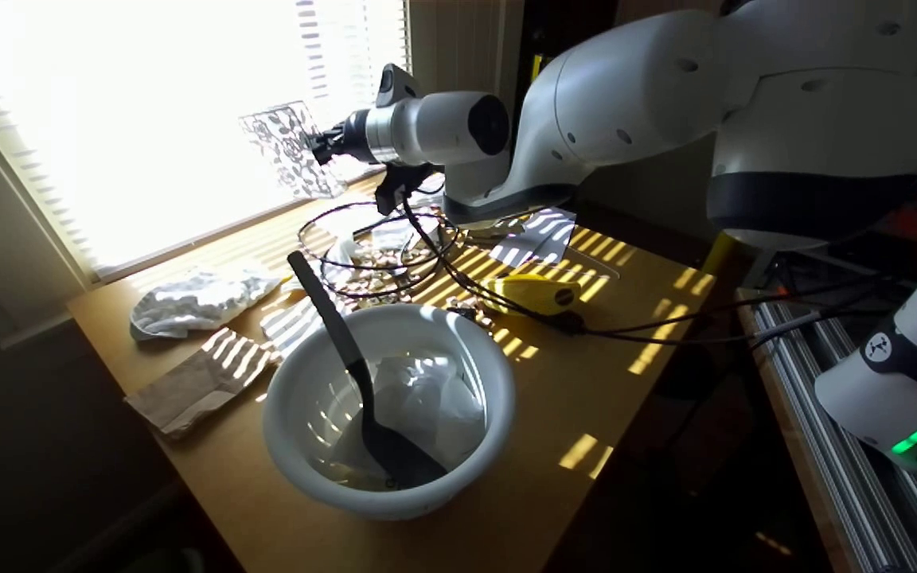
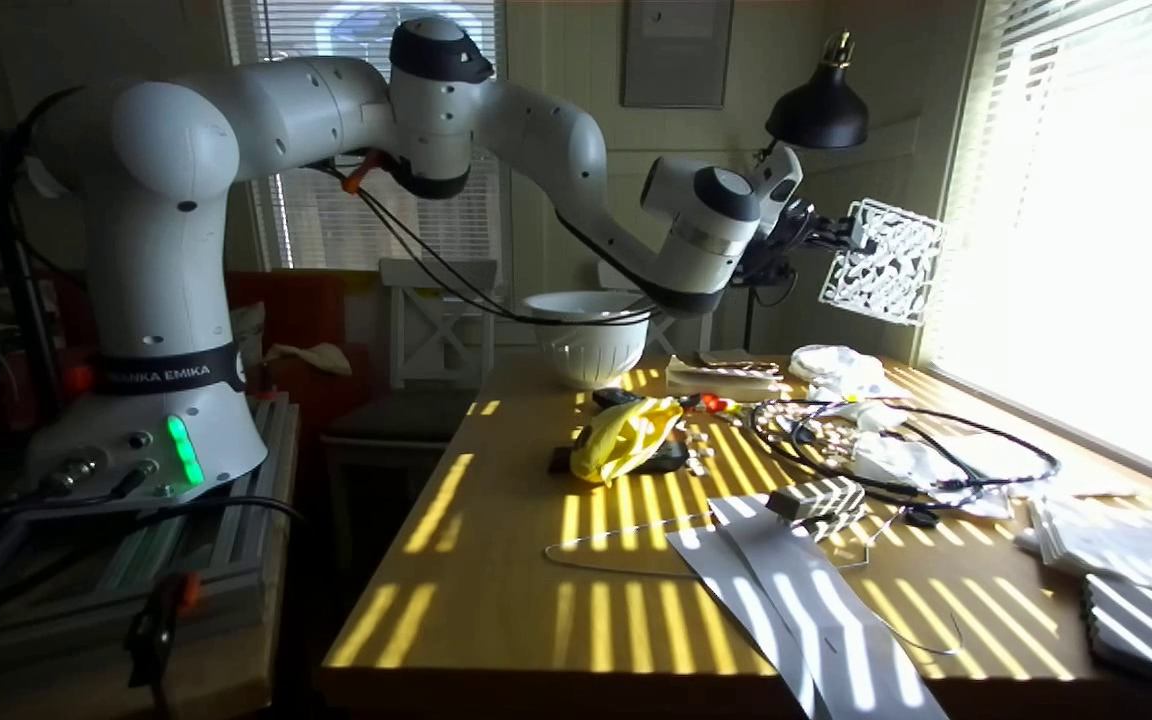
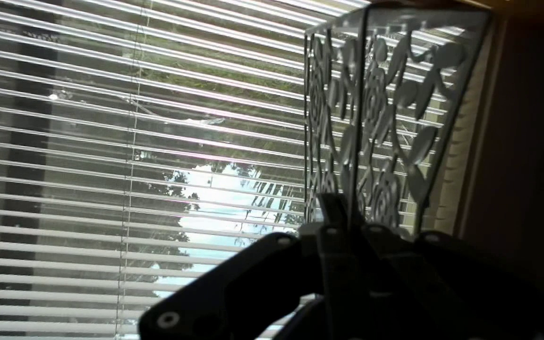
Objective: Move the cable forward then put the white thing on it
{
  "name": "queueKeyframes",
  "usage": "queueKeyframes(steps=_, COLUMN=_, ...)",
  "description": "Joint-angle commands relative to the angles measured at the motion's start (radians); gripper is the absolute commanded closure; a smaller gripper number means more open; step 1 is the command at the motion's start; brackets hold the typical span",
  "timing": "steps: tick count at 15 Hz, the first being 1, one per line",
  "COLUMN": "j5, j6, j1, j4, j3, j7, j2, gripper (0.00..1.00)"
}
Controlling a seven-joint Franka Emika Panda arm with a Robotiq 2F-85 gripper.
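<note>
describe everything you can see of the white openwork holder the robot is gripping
The white openwork holder looks box-like, with flat sides of cut-out leaves and spirals framed by thin, straight edges. It may be painted metal. In both exterior views it is held tilted in the air, clear of the table; in the wrist view, window blinds show through its openings. The jaws are shut on one side and appear to be all that touches it.
</note>
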State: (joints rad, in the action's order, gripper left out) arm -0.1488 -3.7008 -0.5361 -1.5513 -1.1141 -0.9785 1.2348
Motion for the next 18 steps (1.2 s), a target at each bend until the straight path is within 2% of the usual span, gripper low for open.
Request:
queueKeyframes(steps=1, j5=0.178, j6=0.007, j1=-0.104, j4=-0.188, j3=0.007, j7=0.264, j2=-0.028, gripper=0.99)
queueKeyframes(steps=2, j5=0.271, j6=0.017, j1=-0.133, j4=-0.221, j3=-0.013, j7=0.335, j2=-0.002, gripper=0.99)
queueKeyframes(steps=3, j5=0.349, j6=0.029, j1=-0.149, j4=-0.257, j3=-0.001, j7=0.41, j2=-0.007, gripper=0.99)
queueKeyframes(steps=4, j5=0.364, j6=0.04, j1=-0.203, j4=-0.285, j3=-0.089, j7=0.318, j2=0.069, gripper=0.99)
queueKeyframes(steps=5, j5=0.42, j6=0.051, j1=-0.22, j4=-0.309, j3=-0.09, j7=0.349, j2=0.084, gripper=0.99)
queueKeyframes(steps=6, j5=0.432, j6=0.074, j1=-0.225, j4=-0.322, j3=-0.082, j7=0.341, j2=0.085, gripper=0.99)
queueKeyframes(steps=7, j5=0.56, j6=0.083, j1=-0.202, j4=-0.332, j3=0.016, j7=0.525, j2=0.023, gripper=0.99)
queueKeyframes(steps=10, j5=0.764, j6=0.15, j1=-0.214, j4=-0.33, j3=0.051, j7=0.61, j2=0.053, gripper=0.99)
queueKeyframes(steps=11, j5=0.761, j6=0.196, j1=-0.245, j4=-0.338, j3=0.001, j7=0.51, j2=0.113, gripper=0.99)
queueKeyframes(steps=14, j5=0.882, j6=0.327, j1=-0.281, j4=-0.34, j3=-0.04, j7=0.493, j2=0.174, gripper=0.99)
queueKeyframes(steps=18, j5=0.961, j6=0.468, j1=-0.32, j4=-0.348, j3=-0.136, j7=0.417, j2=0.294, gripper=0.99)
